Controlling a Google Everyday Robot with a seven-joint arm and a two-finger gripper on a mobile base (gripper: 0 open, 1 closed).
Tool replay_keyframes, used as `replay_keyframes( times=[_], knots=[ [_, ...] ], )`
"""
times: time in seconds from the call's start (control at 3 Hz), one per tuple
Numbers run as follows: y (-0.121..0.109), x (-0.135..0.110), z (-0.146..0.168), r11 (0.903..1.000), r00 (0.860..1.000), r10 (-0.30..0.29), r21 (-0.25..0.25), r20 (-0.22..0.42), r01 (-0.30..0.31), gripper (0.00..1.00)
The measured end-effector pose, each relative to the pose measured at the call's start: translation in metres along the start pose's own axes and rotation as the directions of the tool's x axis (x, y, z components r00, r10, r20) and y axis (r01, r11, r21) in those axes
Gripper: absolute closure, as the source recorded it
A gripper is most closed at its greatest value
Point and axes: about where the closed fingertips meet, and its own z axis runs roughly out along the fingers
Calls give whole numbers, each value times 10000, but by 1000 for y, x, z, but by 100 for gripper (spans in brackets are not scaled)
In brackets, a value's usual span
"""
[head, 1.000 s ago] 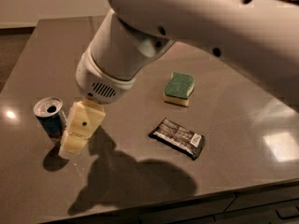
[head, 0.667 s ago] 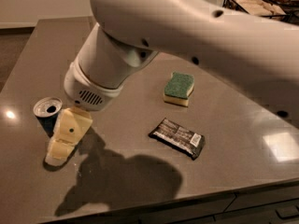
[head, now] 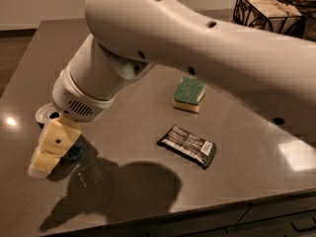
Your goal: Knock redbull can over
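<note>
The redbull can (head: 48,114) stands at the table's front left. Only its silver top with the tab hole and a strip of blue side (head: 75,152) show, because my gripper covers the rest. My gripper (head: 51,148), cream-coloured, hangs from the big white arm right in front of the can and against its body, above the table top. The can's top sits left of its blue lower part, so it looks tilted to the left, but I cannot tell for sure.
A green-and-yellow sponge (head: 188,94) lies in the middle of the grey table (head: 148,181). A black candy bar wrapper (head: 188,145) lies nearer the front. A black wire basket (head: 269,11) stands at the back right. The table's left edge is close to the can.
The arm has swung left and down. My gripper went from beside the can's right side to in front of it, covering most of the can.
</note>
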Motion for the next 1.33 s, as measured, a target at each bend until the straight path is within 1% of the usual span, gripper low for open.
replay_keyframes(
  times=[0.33,1.0,1.33],
  knots=[
    [-2,-7,6,10000,9997,-5,-92,262,8,16],
    [-15,-8,5,9999,9991,110,-73,408,-107,62],
    [-31,-8,-13,9997,9990,238,-64,374,-235,86]
  ],
)
